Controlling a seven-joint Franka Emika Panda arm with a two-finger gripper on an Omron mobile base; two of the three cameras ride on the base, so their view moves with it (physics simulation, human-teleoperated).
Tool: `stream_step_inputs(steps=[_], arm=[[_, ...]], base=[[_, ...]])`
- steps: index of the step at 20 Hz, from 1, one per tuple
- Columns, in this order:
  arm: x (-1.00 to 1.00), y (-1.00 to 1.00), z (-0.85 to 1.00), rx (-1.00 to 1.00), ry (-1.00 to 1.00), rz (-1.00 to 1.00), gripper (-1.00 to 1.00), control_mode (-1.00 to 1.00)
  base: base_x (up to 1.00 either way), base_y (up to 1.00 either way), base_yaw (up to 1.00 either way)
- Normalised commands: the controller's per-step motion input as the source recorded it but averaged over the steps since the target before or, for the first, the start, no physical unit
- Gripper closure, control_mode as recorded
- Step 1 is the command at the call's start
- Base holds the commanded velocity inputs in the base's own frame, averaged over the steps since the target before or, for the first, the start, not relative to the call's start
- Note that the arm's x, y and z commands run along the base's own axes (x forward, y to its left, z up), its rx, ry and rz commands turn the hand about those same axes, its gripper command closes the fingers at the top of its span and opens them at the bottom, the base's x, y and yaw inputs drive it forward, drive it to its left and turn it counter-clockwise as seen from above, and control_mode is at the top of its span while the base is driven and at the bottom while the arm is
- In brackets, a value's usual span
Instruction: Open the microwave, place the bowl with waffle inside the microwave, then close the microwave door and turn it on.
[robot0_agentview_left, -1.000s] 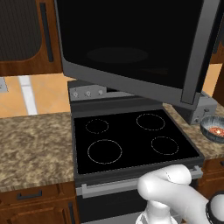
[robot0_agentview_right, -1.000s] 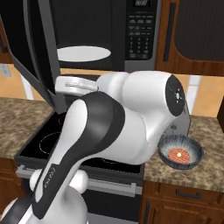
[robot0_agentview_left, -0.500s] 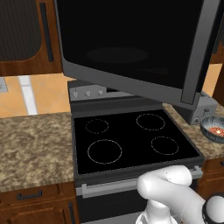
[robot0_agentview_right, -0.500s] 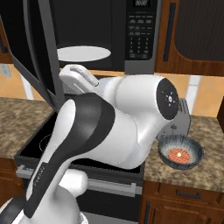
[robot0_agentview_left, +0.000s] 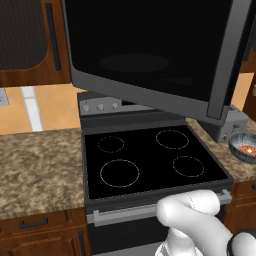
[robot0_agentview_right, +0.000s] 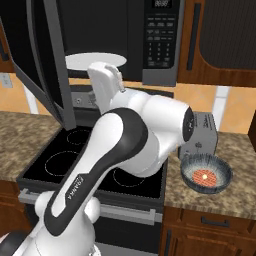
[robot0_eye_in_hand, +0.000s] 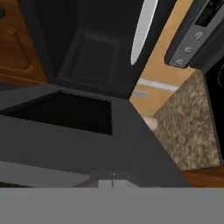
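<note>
My gripper (robot0_eye_in_hand: 112, 183) is fully closed and holds nothing; in the hand view its tips sit right against the lower edge of the microwave door (robot0_eye_in_hand: 78, 144), though I cannot tell whether they touch it. Status of the work, as I judge it: the first step is done or nearly so, since the door (robot0_agentview_left: 150, 55) stands swung wide out over the stove (robot0_agentview_left: 150, 160), and the microwave (robot0_agentview_right: 160, 40) behind my hand shows its dark cavity with the white turntable plate (robot0_agentview_right: 95, 61) exposed. The bowl (robot0_agentview_right: 206, 173) is well away from my gripper, down on the counter (robot0_agentview_right: 235, 150) to the right of the stove, just in front of the toaster (robot0_agentview_right: 200, 135), with the waffle (robot0_agentview_right: 205, 176) lying in its middle. Outstanding: picking up the bowl, placing it inside, shutting the door, and pressing the keypad (robot0_agentview_right: 159, 42). Pose: my arm rises from the base, bends sharply at the elbow over the stove front, and reaches up and leftward, the hand raised near the door's lower corner, below the cavity opening.
</note>
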Motion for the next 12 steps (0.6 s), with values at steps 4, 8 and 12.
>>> stream_step_inputs(steps=[4, 8, 12], arm=[[0.86, 0.45, -0.25, 0.02, 0.11, 0.23, 1.0, -1.0], [0.49, 0.37, -0.04, 0.11, 0.17, 0.4, 1.0, -1.0], [-0.04, 0.45, 0.0, 0.1, 0.13, 0.46, 1.0, -1.0]], base=[[0.0, 0.0, 0.0], [0.0, 0.0, 0.0], [0.0, 0.0, 0.0]])
